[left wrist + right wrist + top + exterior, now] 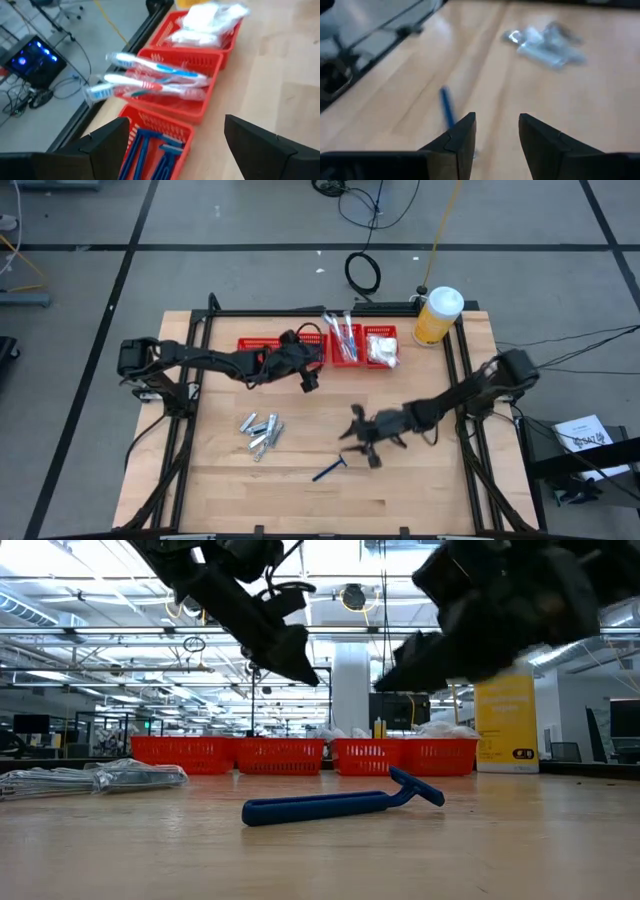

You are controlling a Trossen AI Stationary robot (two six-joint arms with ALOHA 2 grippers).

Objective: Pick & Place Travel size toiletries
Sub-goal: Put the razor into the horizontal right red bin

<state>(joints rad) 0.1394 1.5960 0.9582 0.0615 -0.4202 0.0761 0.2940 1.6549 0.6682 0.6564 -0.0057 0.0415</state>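
Note:
A dark-blue razor [330, 470] [340, 802] lies flat on the wooden table near the front. My right gripper [362, 445] [497, 117] hovers just above and to the right of it, open and holding nothing; the razor [447, 107] lies ahead of its fingers. Silvery tubes [262, 432] [545, 42] lie in a loose pile on the left. My left gripper [310, 378] [176, 122] is open and holds nothing, in the air beside the red baskets [320, 348]. The baskets hold blue razors [150, 155], toothbrushes [150, 82] that rest across a rim, and white packets [207, 20].
A big yellow bottle with a white cap [437, 315] stands at the far right corner. A black frame rail [300, 311] runs behind the baskets. Bare wood [430, 490] lies at the front right, and cables cross the floor beyond the table.

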